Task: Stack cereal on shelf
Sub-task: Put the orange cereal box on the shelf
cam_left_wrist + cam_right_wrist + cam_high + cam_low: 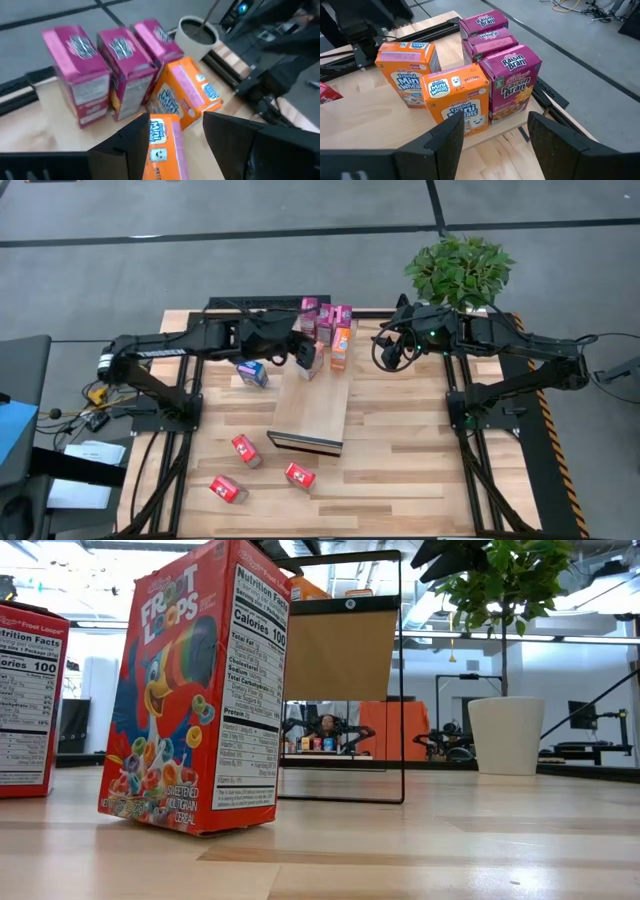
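High view: left gripper [308, 356] sits at the far end of the shelf [312, 408], empty, near an orange Mini Wheats box [309, 360] beside the second orange box [340, 348] and three magenta Raisin Bran boxes [324, 315]. Blue box [252, 372] lies just left of the shelf; three red boxes [262, 468] lie on the tabletop [400, 470] near the front. Right gripper [392, 350] hangs right of the cluster.

Low view: a red Froot Loops box [195, 690] stands upright up close; grippers partly seen at the top edge.

Left wrist: fingers [125, 145] open, clear of the Mini Wheats box.

Right wrist: jaws spread, empty, facing the boxes.

Step, I judge: this box is placed. Next: move left gripper away toward the blue box.
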Robot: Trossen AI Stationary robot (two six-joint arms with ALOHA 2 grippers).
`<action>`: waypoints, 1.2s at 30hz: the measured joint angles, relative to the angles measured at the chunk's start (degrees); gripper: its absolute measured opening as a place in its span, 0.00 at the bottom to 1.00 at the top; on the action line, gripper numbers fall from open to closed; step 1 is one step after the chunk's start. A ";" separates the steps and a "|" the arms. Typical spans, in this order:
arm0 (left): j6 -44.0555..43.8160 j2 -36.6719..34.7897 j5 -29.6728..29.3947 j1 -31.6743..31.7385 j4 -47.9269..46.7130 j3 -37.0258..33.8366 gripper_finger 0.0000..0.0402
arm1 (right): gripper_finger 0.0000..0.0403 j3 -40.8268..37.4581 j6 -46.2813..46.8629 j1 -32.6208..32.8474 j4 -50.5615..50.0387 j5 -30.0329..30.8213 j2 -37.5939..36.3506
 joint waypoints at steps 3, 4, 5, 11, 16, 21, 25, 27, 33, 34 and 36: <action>1.32 -2.36 2.70 0.02 -2.88 0.02 0.41 | 0.61 0.00 0.00 0.00 -0.03 -0.02 0.00; 1.57 -3.11 4.68 0.02 -4.64 0.02 0.38 | 0.61 0.00 0.00 0.00 -0.05 0.00 0.00; 2.15 -3.96 6.67 0.01 -6.73 0.02 0.35 | 0.61 0.00 0.00 0.01 -0.05 -0.02 0.00; 4.33 -7.70 7.08 -3.01 -23.89 -0.09 0.10 | 0.61 0.00 -0.02 0.00 -0.04 0.00 0.00; 2.73 -8.84 5.15 -5.65 -24.33 -4.34 0.02 | 0.61 0.00 -0.09 0.00 -0.05 0.01 0.00; 3.81 -8.72 5.31 -6.11 -16.07 -9.97 0.00 | 0.61 0.00 -0.26 0.00 -0.05 0.09 0.00; 5.11 -8.64 5.14 -5.06 -13.13 -12.72 0.00 | 0.61 0.00 -0.24 0.00 -0.07 0.11 0.00; 5.06 -8.60 5.07 -4.52 -10.68 -14.12 0.00 | 0.61 0.00 -0.24 0.00 -0.06 0.13 0.00; 5.81 -8.51 5.48 -3.24 -2.82 -16.54 0.00 | 0.61 0.00 -0.15 0.00 -0.07 0.17 0.00; 5.88 -8.26 5.76 -3.04 -1.53 -16.67 0.00 | 0.61 0.00 -0.09 0.00 -0.05 0.17 0.00; 5.91 -8.02 6.54 -2.77 -0.49 -16.81 0.00 | 0.61 0.00 -0.09 0.00 -0.07 0.17 0.00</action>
